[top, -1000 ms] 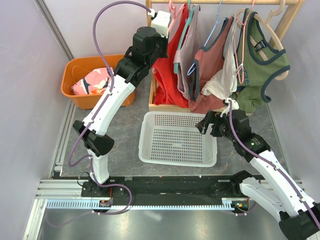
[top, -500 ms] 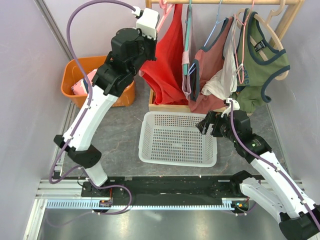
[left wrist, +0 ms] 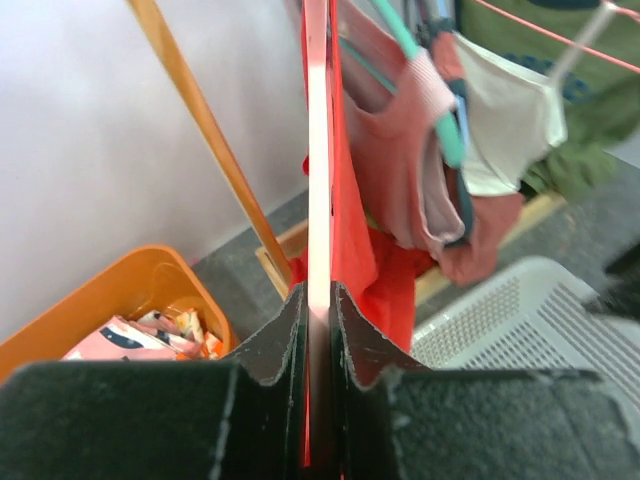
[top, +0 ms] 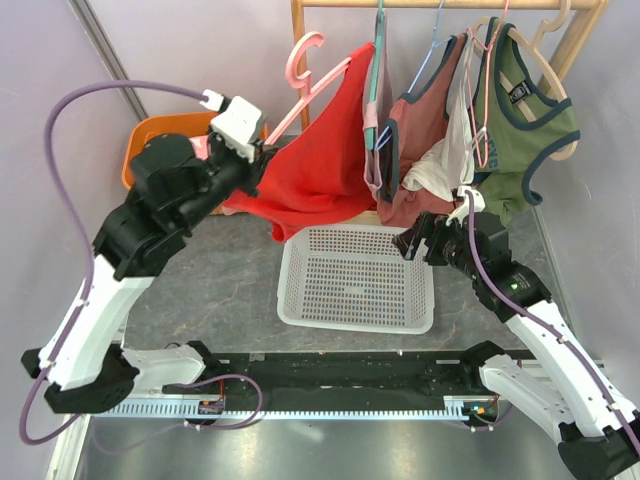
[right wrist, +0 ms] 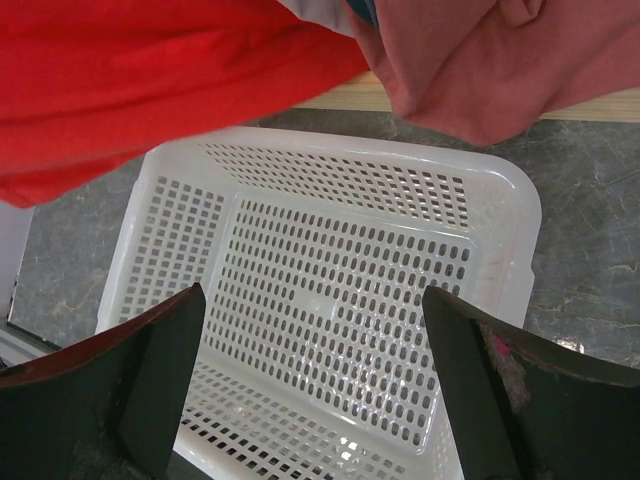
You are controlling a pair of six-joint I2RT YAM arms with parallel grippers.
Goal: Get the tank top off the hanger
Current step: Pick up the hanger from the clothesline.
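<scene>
While gripped, tank top [top: 320,165] (red) hangs stretched.

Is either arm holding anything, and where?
The left gripper clamps the pink hanger near one arm's end, red tank top on it. The right gripper holds nothing.

Pale lilac walls [top: 180,50] close the scene at the back and on both sides, plain and windowless. A thin aluminium strip [top: 105,45] runs diagonally down the upper left of the overhead view. The work surface [top: 230,290] is grey with a marbled stone pattern. A light wooden clothes rack [top: 297,30] stands against the back wall at upper centre, and its horizontal bar crosses the top edge of the frame. Along the bottom, a slotted aluminium rail [top: 350,412] runs left to right above a brushed metal sheet [top: 320,450], which carries a dull glare. The light is soft and even, with faint shadows.
</scene>
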